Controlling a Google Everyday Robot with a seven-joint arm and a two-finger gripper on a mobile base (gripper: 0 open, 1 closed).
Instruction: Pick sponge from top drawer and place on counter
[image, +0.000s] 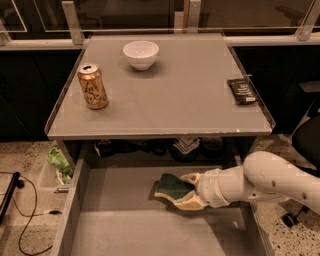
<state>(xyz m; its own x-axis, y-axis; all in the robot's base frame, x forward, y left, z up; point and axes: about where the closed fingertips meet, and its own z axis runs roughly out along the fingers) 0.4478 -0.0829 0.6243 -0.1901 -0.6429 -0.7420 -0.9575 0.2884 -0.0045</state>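
Speckled stone floor at left with a black cable; dark glass behind. Grey square worktop, thin metal rim: gold can upright near left edge, round white bowl at back centre, flat black packet at right edge. Below it, top drawer pulled out, smooth grey bottom, low walls. Sponge, dark green face over pale foam, tilted in the drawer's middle. Gripper just right of it, cream jaws clamped on the sponge's right end. Glossy white arm reaches in low from the right
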